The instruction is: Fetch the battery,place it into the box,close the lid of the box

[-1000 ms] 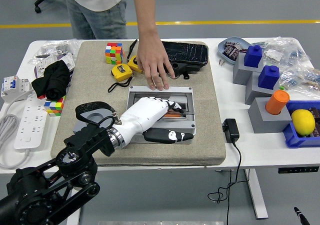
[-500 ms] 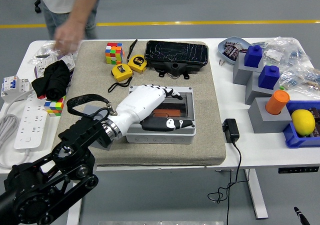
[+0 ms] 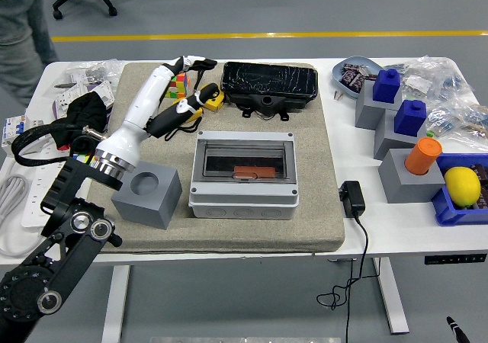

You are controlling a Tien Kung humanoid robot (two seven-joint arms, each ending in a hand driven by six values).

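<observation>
The grey box (image 3: 242,174) sits mid-mat with its clear lid lying flat and shut. An orange-brown battery (image 3: 252,172) shows through the lid. My left hand (image 3: 189,84), white with black fingertips, is raised over the mat's far left, above the yellow tape measures (image 3: 187,111). Its fingers are spread and hold nothing. It is well clear of the box. My right arm is out of view.
A grey block with a round hole (image 3: 147,197) stands left of the box. A black tray (image 3: 268,82) and a Rubik's cube (image 3: 178,88) lie behind. A black charger (image 3: 351,198), grey stands with blue blocks (image 3: 386,85) and a lemon (image 3: 462,185) are to the right. A person (image 3: 23,15) stands far left.
My left hand has lifted off the box and swung back to the far left. The lid now lies shut. The person's hand has left the table and the person has moved away left.
</observation>
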